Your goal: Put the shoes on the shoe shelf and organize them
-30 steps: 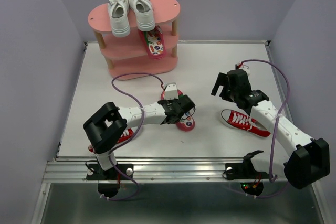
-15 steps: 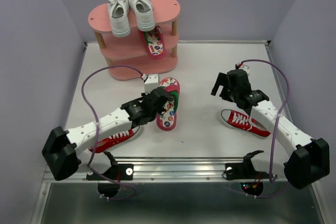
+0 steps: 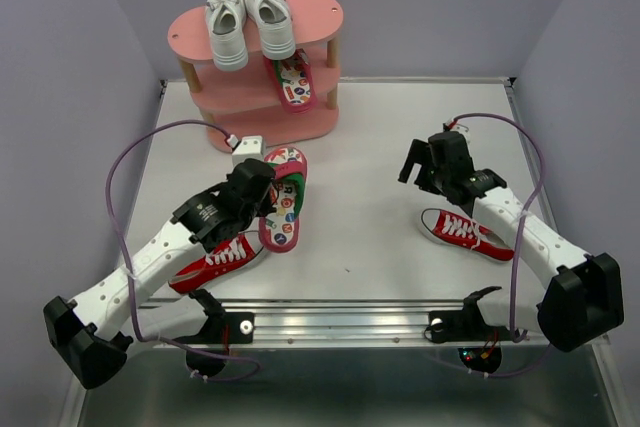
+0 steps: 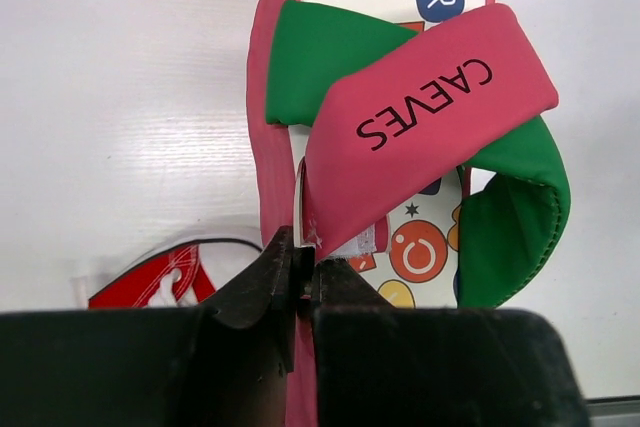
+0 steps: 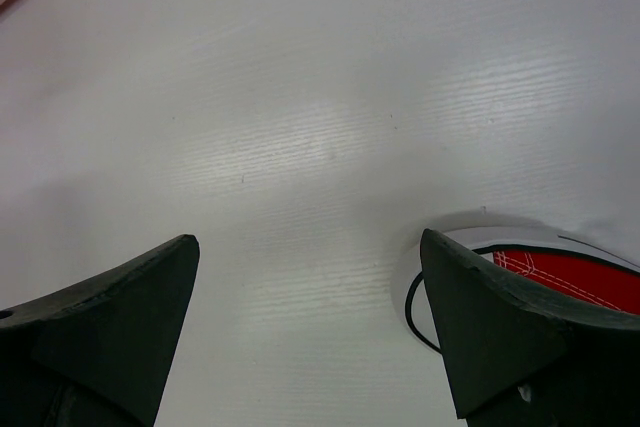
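The pink shoe shelf (image 3: 318,15) stands at the back left. Two white sneakers (image 3: 227,27) sit on its top board and one red flip-flop (image 3: 293,84) lies on the middle board. My left gripper (image 3: 266,190) is shut on the second flip-flop (image 3: 286,211), held well above the table. In the left wrist view the jaws (image 4: 305,265) pinch that flip-flop (image 4: 420,107) at its edge, where the pink strap joins. One red sneaker (image 3: 214,259) lies under my left arm and the other (image 3: 466,232) at the right. My right gripper (image 3: 424,161) hangs open and empty beside that right sneaker.
Purple cables loop over both arms. A metal rail (image 3: 340,322) runs along the near table edge. Grey walls close in the table on the left, right and back. The right sneaker's toe (image 5: 570,272) shows by my right finger (image 5: 500,327).
My left arm has swung left and slightly back, carrying the flip-flop from the table's middle toward the front of the shelf. The right arm has barely shifted.
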`<state>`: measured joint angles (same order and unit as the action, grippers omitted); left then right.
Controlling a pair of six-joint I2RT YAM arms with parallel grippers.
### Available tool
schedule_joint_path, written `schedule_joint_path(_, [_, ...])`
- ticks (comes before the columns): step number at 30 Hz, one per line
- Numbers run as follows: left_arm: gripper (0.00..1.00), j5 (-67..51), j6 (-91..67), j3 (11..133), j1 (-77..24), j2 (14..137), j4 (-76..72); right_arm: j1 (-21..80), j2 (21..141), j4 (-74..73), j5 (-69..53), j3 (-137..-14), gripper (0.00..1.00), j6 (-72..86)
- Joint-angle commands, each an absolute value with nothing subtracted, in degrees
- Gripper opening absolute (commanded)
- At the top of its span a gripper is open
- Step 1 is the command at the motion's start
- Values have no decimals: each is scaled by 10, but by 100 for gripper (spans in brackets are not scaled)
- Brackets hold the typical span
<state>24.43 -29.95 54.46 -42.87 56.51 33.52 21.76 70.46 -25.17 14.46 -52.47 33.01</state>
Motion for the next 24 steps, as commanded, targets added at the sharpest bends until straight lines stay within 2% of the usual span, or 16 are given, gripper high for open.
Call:
schedule_joint_path(1, [0, 278, -295, 619, -418, 550, 358, 216, 703, -220, 135, -535, 97, 330])
schedule_joint_path(7, [0, 310, -259, 696, -366, 576, 355, 216, 708, -214, 124, -536, 97, 330])
schedule_joint_path(14, [0, 264, -199, 773, -273, 651, 287, 216, 710, -206, 116, -551, 97, 333])
schedule_joint_path(24, [0, 221, -166, 831, -196, 743, 189, 216, 715, -205, 114, -562, 97, 327])
